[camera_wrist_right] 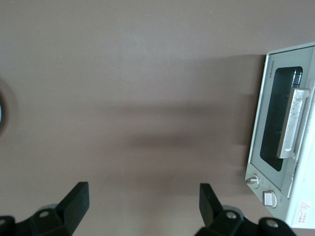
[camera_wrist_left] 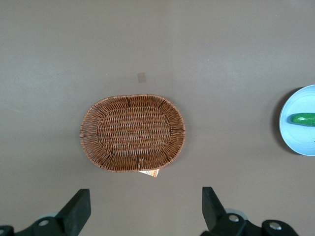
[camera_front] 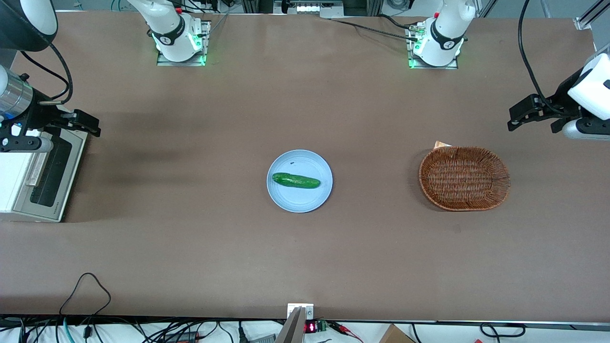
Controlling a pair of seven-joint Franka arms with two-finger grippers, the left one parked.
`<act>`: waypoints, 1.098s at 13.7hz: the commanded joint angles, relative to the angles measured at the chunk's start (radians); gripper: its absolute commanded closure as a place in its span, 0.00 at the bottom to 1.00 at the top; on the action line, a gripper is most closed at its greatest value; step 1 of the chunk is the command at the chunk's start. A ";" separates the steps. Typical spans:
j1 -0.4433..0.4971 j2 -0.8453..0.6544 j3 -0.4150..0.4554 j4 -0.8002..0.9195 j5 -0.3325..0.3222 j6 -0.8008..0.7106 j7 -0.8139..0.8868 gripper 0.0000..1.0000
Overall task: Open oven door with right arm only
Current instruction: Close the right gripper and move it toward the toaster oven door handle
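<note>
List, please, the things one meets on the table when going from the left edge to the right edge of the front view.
Toaster oven with its oven door shut, the right arm's gripper hovering beside it with fingers open → blue plate holding a cucumber → wicker basket.

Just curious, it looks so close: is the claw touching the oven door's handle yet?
Apart. The right wrist view shows the claw open over bare table, with clear brown surface between its fingers and the oven door.

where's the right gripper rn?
The gripper hangs open beside the oven door at the working arm's end of the table, not touching its bar handle.
</note>
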 commanded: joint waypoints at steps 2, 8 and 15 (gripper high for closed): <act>0.000 0.002 0.003 0.014 -0.004 -0.010 -0.004 0.01; 0.000 0.005 0.003 0.013 -0.002 -0.015 0.012 0.01; -0.001 0.010 0.000 0.012 0.004 -0.016 0.005 0.42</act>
